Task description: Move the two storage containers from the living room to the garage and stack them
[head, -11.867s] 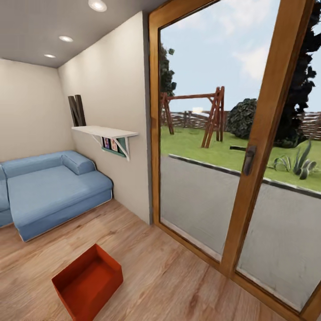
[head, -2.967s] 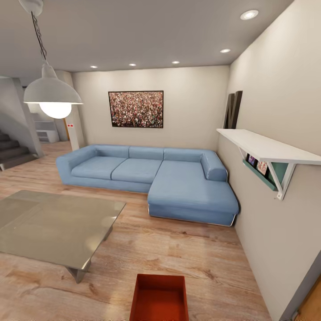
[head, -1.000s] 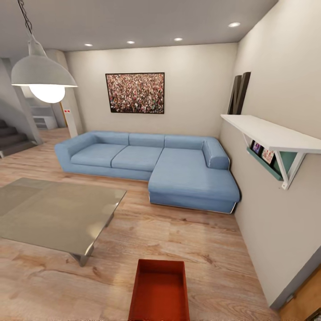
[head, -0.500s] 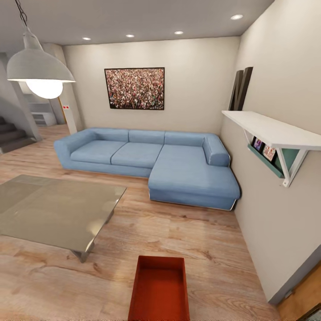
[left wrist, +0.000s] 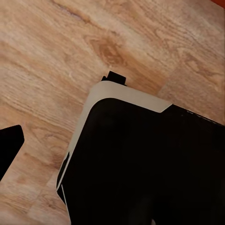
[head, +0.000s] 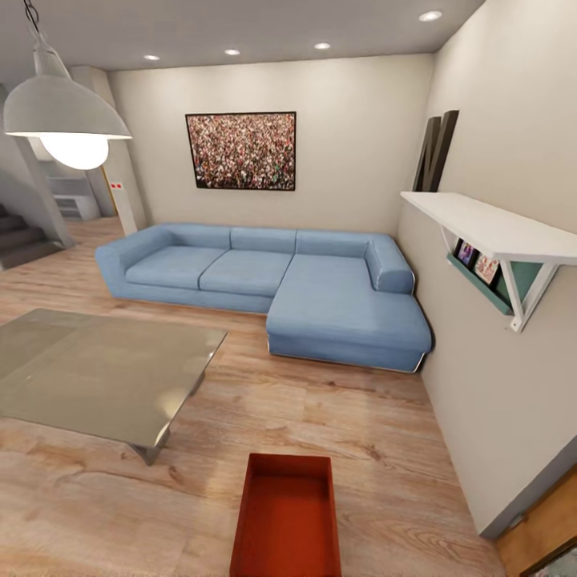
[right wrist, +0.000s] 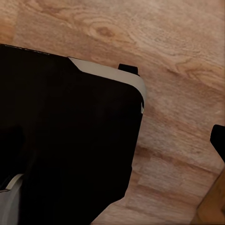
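On the wood floor [head: 320,417] lies one storage container [head: 287,517]; claw states cannot be told.

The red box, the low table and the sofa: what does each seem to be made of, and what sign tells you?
Red box: probably matt plastic; smooth, even colour, thin straight walls.
Low table: looks like glass or polished metal; glossy top with soft reflections.
Sofa: seemingly blue fabric; soft cushions, dull finish.
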Motion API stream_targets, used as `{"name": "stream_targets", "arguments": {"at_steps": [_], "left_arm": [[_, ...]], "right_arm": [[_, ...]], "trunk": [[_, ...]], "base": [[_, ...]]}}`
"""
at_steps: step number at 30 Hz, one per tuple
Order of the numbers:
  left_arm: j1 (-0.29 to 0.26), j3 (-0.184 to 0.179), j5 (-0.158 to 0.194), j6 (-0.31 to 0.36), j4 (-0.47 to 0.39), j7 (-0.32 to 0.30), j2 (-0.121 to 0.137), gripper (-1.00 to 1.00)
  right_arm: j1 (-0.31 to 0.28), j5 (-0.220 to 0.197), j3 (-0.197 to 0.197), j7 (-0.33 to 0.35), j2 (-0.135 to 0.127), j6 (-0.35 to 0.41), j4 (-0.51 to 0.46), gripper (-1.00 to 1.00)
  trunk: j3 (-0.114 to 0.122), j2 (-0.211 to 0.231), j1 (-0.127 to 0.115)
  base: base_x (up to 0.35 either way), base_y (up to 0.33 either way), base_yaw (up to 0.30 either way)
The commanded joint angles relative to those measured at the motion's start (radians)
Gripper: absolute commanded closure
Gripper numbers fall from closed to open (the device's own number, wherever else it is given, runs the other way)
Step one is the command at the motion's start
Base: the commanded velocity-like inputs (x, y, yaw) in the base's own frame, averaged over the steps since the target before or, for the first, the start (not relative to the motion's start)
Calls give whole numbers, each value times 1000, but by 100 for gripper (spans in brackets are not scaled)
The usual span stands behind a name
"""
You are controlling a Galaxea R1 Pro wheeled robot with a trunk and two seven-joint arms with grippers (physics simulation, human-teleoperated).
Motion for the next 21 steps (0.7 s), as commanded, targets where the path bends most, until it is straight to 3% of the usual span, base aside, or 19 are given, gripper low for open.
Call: {"name": "stream_targets", "arguments": {"at_steps": [1, 21], "left_arm": [[0, -9, 7, -2, 0, 3, 0, -100], [0, -9, 7, -2, 0, 3, 0, -100]], "right_arm": [[-1, -3, 6, 0, 1, -6, 3, -100], [-1, -12, 2, -14, 1, -6, 5, -100]], "trunk": [[-3, -1, 0], [-35, -1, 0]], "base": [[0, 0, 0], [0, 0, 0]]}}
